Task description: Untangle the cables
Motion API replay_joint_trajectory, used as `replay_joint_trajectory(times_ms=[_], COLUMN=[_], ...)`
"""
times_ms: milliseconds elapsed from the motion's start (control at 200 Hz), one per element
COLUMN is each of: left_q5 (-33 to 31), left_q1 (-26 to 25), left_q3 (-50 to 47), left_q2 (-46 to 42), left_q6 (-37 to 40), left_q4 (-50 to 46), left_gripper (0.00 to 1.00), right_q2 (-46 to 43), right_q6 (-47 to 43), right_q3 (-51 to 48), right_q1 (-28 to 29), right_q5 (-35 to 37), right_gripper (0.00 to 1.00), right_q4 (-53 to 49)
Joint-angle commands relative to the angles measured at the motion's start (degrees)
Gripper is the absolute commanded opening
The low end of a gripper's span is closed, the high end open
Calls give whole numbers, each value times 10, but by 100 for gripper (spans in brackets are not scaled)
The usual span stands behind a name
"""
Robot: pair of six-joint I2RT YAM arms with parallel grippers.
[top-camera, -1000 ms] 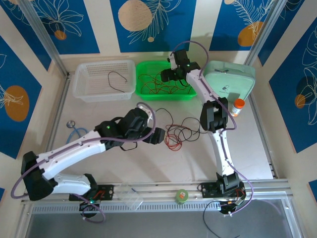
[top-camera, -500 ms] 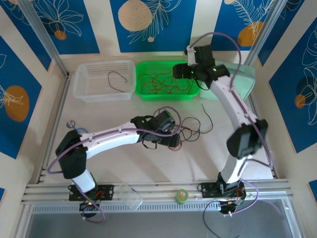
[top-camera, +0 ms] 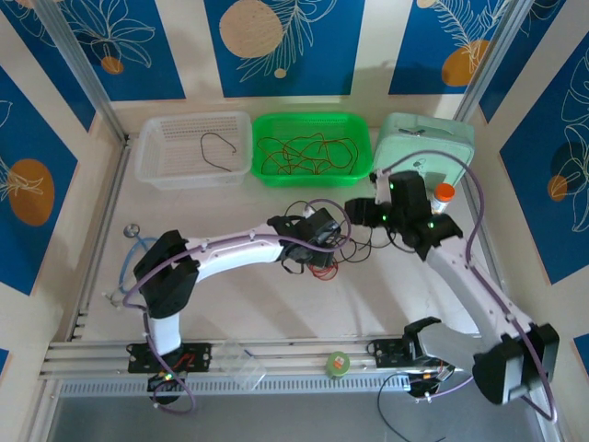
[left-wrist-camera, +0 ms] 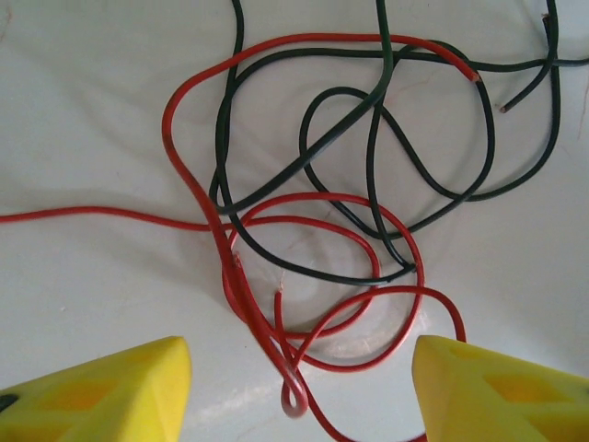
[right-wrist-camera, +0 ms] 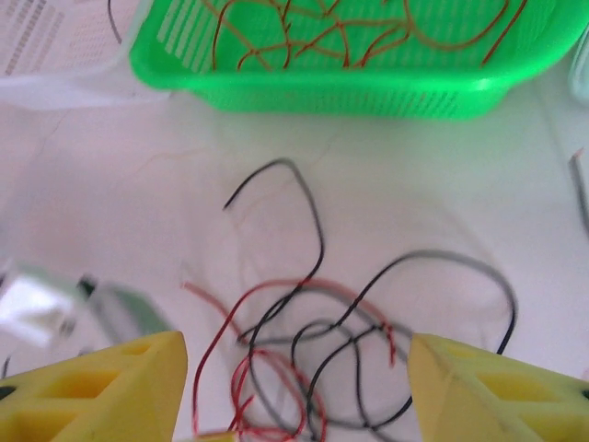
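The cables (top-camera: 348, 241) lie in a loose red and black tangle on the white table, between the two grippers. My left gripper (top-camera: 324, 254) hovers low over the tangle's near left side. In the left wrist view its jaws (left-wrist-camera: 296, 368) stand open, and a small loop of the red cables (left-wrist-camera: 248, 312) lies on the table between the yellow fingers, untouched. My right gripper (top-camera: 362, 214) hangs over the tangle's far right side. It is open too (right-wrist-camera: 294, 368), with a black cable (right-wrist-camera: 319, 241) and red ones on the table below it, apart from the fingers.
At the back, a green basket (top-camera: 313, 117) holds more red cables and a white basket (top-camera: 193, 175) holds one black cable. A mint box (top-camera: 428, 147) and an orange-capped bottle (top-camera: 444, 195) stand at the right. A light-blue tube (top-camera: 133, 244) lies at the left.
My right arm has swung from the green basket down to the tangle. My left arm has reached right, over the tangle. Both pairs of jaws have narrowed somewhat.
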Motion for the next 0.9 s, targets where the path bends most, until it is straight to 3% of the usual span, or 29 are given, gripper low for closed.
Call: replay_joint_trajectory(times_ms=[0,315,515,695,895], left_q5=[-23,-29,-27,-35,-56], left_q1=[-2,8,15,21,22], left_q3=[18,15,13,16,78], left_q2=[14,25,32,26,-22], left_q6=[7,14,20,29,80], left_q4=[0,11,15,11,-60], left_gripper=[59,34,27,0,0], right_q2=[-63,-187,-221,-238,-229], right_q6=[45,111,129,133,156], right_q3=[-44,-113,-117,-107,-102], right_q1=[26,82,92,94,88], right_q5=[-8,52,73,88,101], right_gripper=[63,58,55,54,52], right_q4=[21,-43,-75,-99,-118])
